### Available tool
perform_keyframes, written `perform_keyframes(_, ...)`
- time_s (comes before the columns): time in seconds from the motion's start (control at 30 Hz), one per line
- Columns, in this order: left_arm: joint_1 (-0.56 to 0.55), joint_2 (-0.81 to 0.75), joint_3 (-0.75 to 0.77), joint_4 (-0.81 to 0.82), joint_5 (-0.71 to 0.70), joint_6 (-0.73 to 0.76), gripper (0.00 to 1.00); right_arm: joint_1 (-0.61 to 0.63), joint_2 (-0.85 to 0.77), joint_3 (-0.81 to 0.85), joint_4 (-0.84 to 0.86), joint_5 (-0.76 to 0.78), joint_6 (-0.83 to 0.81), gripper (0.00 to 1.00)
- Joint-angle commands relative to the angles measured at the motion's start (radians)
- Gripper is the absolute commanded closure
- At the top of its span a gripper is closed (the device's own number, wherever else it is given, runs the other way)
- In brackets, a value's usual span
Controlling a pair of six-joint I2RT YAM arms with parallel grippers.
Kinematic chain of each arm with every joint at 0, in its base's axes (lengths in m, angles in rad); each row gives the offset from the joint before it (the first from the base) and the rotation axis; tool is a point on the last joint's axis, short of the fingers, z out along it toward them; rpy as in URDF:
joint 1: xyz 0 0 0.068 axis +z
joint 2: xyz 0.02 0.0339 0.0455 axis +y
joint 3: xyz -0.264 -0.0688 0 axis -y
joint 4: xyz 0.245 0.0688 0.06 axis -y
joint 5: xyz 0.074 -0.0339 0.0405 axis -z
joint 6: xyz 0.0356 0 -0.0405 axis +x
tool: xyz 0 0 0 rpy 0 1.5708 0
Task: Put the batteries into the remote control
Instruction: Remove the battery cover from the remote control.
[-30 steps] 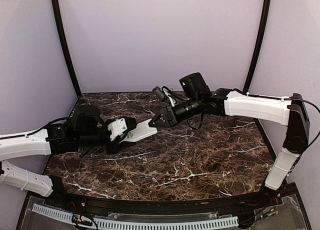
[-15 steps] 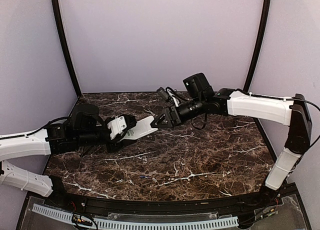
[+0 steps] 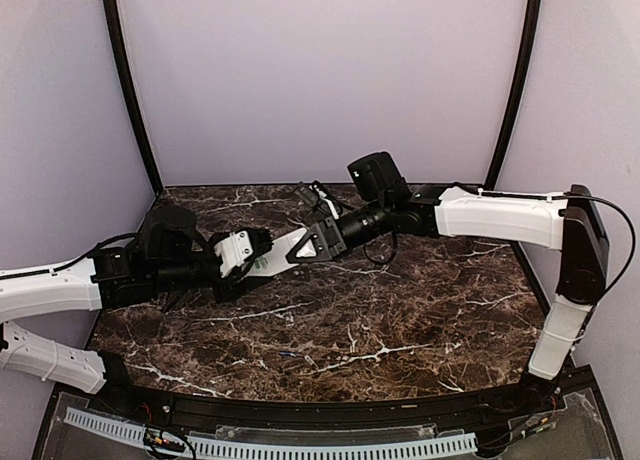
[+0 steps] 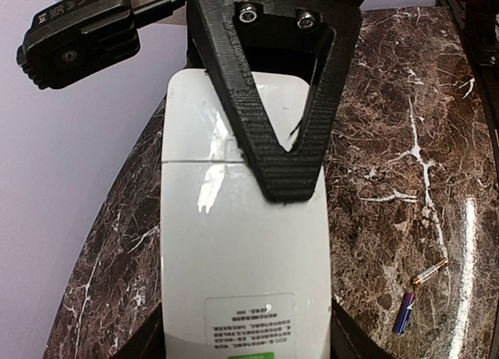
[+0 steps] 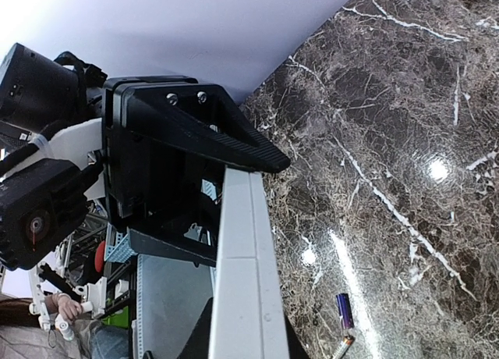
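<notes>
The white remote control [image 3: 275, 261] is held above the table between both arms. In the left wrist view its back face [image 4: 234, 250] shows, with a label and a cover seam. My left gripper [image 3: 240, 258] is shut on its near end, jaws on the two side edges [image 4: 243, 345]. My right gripper [image 3: 303, 246] is shut on the far end; one black finger [image 4: 284, 152] lies flat on the back face. The right wrist view shows the remote edge-on [image 5: 243, 250] between the right gripper's jaws [image 5: 245, 339]. Two batteries [image 4: 413, 295] lie loose on the table.
The batteries, one blue [image 5: 344, 311] and one gold-tipped [image 5: 341, 347], lie on the dark marble table [image 3: 400, 320], in front of the arms in the top view [image 3: 288, 355]. Purple walls stand close behind and at both sides.
My right gripper has drawn back a little, then moved left over the remote's far end and now clamps it. The left arm holds the remote about where it was.
</notes>
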Motion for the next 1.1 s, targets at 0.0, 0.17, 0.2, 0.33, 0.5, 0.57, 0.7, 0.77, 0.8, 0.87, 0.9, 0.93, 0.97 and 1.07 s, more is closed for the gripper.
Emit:
perform_keyframes(0.0,-0.002,-0.060,-0.007,0.027,0.072,0.016,1.00,-0.038,-0.050,-0.025,-0.061,0.070,-0.088,0.89)
perform_keyframes(0.17,-0.003,-0.070,-0.010,-0.028,0.074,0.048,1.00,-0.082,-0.098,-0.065,-0.140,0.091,-0.142,0.89)
perform_keyframes(0.2,-0.003,-0.070,-0.010,-0.032,0.073,0.055,1.00,-0.090,-0.107,-0.071,-0.152,0.096,-0.149,0.89)
perform_keyframes(0.33,-0.003,-0.061,-0.008,-0.048,0.047,0.077,1.00,-0.129,-0.144,-0.098,-0.183,0.119,-0.165,0.84)
perform_keyframes(0.5,-0.003,-0.032,0.002,-0.054,0.001,0.090,1.00,-0.156,-0.179,-0.126,-0.191,0.139,-0.178,0.76)
perform_keyframes(0.57,-0.003,-0.012,0.008,-0.052,-0.018,0.089,1.00,-0.159,-0.180,-0.134,-0.182,0.136,-0.178,0.71)
perform_keyframes(0.7,-0.005,0.049,0.029,-0.044,-0.087,0.082,1.00,-0.159,-0.163,-0.138,-0.180,0.139,-0.183,0.65)
perform_keyframes(0.77,-0.007,0.091,0.040,-0.043,-0.160,0.101,1.00,-0.159,-0.163,-0.145,-0.182,0.167,-0.187,0.63)
perform_keyframes(0.8,-0.011,0.120,0.042,-0.031,-0.230,0.115,1.00,-0.160,-0.165,-0.151,-0.176,0.179,-0.186,0.62)
perform_keyframes(0.87,-0.027,0.162,0.030,0.025,-0.367,0.184,1.00,-0.161,-0.171,-0.163,-0.163,0.203,-0.182,0.60)
perform_keyframes(0.9,-0.040,0.175,0.022,0.053,-0.412,0.245,1.00,-0.161,-0.172,-0.168,-0.155,0.211,-0.181,0.60)
perform_keyframes(0.93,-0.048,0.202,0.003,0.128,-0.502,0.282,1.00,-0.162,-0.172,-0.170,-0.152,0.218,-0.182,0.59)
perform_keyframes(0.97,-0.063,0.216,-0.011,0.180,-0.545,0.367,1.00,-0.162,-0.173,-0.173,-0.149,0.223,-0.184,0.59)
perform_keyframes(1.07,-0.093,0.311,-0.123,0.581,-0.729,0.738,1.00,-0.162,-0.180,-0.181,-0.142,0.249,-0.187,0.57)
